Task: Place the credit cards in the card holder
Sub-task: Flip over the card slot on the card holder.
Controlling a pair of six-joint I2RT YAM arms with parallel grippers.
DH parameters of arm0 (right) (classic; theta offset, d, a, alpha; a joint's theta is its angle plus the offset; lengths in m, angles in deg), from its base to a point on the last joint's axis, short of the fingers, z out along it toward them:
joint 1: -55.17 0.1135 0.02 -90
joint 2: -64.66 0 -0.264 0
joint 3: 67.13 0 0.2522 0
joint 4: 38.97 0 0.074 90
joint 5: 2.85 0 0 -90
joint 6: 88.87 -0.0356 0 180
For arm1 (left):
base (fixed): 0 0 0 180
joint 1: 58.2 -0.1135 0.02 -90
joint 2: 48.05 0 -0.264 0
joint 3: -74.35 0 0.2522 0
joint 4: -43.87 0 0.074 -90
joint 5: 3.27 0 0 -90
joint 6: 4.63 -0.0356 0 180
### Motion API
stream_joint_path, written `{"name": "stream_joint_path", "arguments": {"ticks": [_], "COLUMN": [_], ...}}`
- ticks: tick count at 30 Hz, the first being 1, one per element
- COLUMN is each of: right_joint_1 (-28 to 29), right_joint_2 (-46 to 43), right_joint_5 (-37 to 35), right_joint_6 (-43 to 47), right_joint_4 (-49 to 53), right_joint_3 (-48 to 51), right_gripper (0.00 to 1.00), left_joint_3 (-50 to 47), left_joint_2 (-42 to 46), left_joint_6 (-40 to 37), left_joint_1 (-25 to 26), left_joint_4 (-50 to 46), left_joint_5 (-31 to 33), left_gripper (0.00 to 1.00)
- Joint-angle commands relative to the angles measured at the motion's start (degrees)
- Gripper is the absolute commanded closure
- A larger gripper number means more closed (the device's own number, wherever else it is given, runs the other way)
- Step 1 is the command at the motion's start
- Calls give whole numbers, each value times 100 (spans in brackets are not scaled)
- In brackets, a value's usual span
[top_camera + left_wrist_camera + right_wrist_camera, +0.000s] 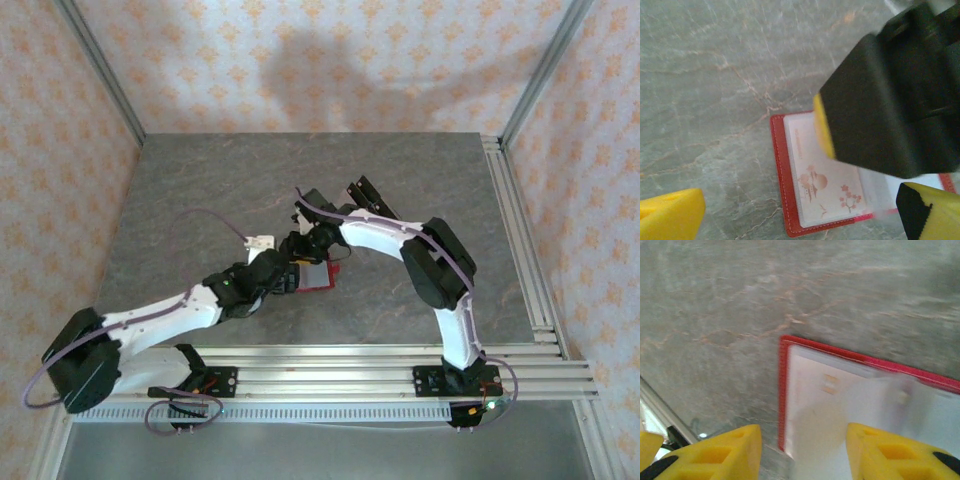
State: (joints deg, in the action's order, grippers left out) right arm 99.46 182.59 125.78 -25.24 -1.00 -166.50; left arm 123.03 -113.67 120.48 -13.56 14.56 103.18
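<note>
The red card holder [322,276] lies open on the grey table between both arms. A pale credit card [825,185] with pinkish print sits in its clear inner pocket, framed by the red border [780,175]. My left gripper [290,278] hovers low at the holder's left side, its yellow fingers [670,215] spread wide and empty. My right gripper [318,252] is directly over the holder, its yellow pad [823,127] just above the card. In the right wrist view its jaws [804,455] stand apart over a pale card [820,405] and the red edge [783,390], with a gap on the left side.
A black-and-clear stand [365,192] sits behind the right arm. Aluminium rails run along the table's right edge [520,240] and its near edge [330,365]. Patterned walls close the back and sides.
</note>
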Motion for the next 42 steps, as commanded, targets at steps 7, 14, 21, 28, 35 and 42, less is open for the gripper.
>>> {"name": "stream_joint_path", "arguments": {"ticks": [7, 14, 21, 28, 35, 42], "right_joint_1": [101, 106, 65, -502, -1143, -1186], "right_joint_2": [632, 1006, 782, -19, -189, 511], "right_joint_5": [178, 319, 367, -288, -1788, -3405], "right_joint_6": [-183, -277, -191, -19, 1222, 2437], "right_joint_4": [364, 378, 476, 769, 2187, 3348], "right_joint_3": [-781, -980, -1383, -1380, -1868, -2908], "right_gripper": [52, 52, 52, 52, 52, 54], "left_joint_3": [-279, -285, -249, -104, 367, 653], "left_joint_2": [683, 574, 373, -210, -1151, -1657], "left_joint_6": [399, 512, 491, 190, -85, 161], "left_joint_1": [-9, -73, -278, -504, -575, -580], "left_joint_4": [-789, -915, -893, -527, -259, -668], "left_joint_5": [559, 548, 363, -13, -163, 287], "left_gripper": [0, 0, 0, 0, 0, 0]}}
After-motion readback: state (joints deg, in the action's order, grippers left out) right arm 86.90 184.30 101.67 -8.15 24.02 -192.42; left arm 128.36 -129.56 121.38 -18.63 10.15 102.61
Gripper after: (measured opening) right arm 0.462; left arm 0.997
